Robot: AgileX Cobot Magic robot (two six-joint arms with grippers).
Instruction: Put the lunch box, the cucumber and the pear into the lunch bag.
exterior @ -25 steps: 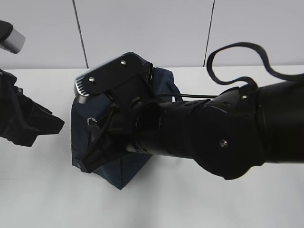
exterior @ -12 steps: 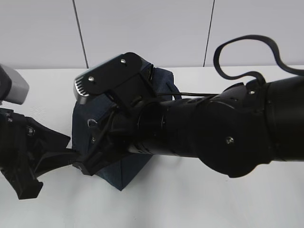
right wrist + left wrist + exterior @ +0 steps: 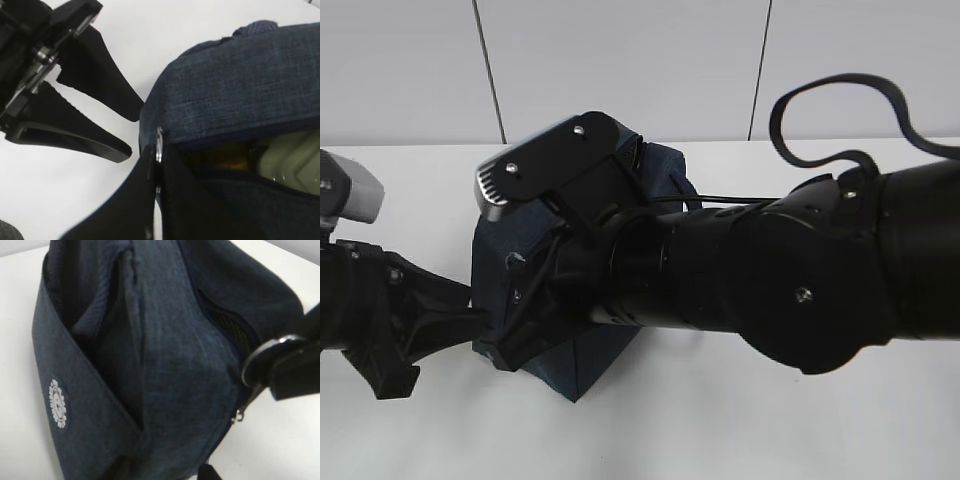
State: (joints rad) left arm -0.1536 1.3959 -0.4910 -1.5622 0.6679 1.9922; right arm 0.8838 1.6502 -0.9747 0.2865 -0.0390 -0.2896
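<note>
The navy lunch bag (image 3: 588, 366) stands mid-table, mostly hidden behind my right arm; it fills the left wrist view (image 3: 165, 365). My right gripper (image 3: 159, 150) is shut on the zipper's metal ring pull (image 3: 159, 141), at the bag's left corner (image 3: 502, 350). The ring (image 3: 267, 357) also shows in the left wrist view. Through the open slit I see the lunch box's pale green lid (image 3: 290, 155) and a yellow-brown patch, likely the pear (image 3: 225, 161). The cucumber is hidden. My left gripper (image 3: 131, 132) is open, its fingertips right beside the bag's left corner (image 3: 470, 315).
A white table (image 3: 770, 430) carries the bag, with a pale panelled wall (image 3: 620, 70) behind. A black cable (image 3: 840, 95) loops above my right arm. The right arm spans the middle and right of the exterior view.
My left arm has dropped and moved right until its fingertips reach the bag's left corner. My right gripper has stayed on the zipper pull, almost still.
</note>
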